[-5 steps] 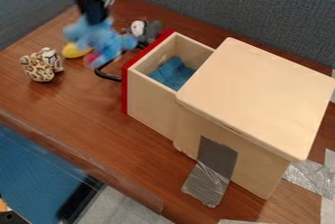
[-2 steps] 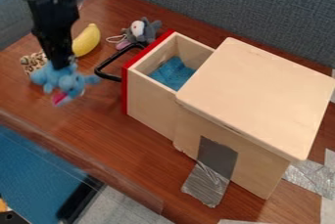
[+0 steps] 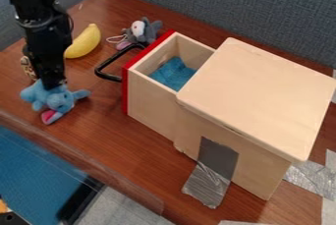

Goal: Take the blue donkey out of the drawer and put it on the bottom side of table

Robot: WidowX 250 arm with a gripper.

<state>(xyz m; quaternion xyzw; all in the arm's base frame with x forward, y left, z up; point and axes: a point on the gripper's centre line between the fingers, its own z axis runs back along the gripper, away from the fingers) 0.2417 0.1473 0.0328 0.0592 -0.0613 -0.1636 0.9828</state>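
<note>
My gripper [image 3: 54,85], clamped on the blue donkey [image 3: 58,101], has descended away from the open drawer [image 3: 150,102] toward the lower side of the table [image 3: 98,121]. Removal is complete; 1 step remains: placement. I cannot confirm table contact; verify before release.

Donkey [image 3: 59,102] — blue, pink | yellow banana [image 3: 84,42] | red drawer front [image 3: 125,91] | black tool [image 3: 53,84] | spotted toy [image 3: 27,67]

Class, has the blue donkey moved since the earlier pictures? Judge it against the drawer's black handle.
Yes. The blue donkey was above the black handle in the first picture; now it is below and left of it, nearer the table's front edge.
</note>
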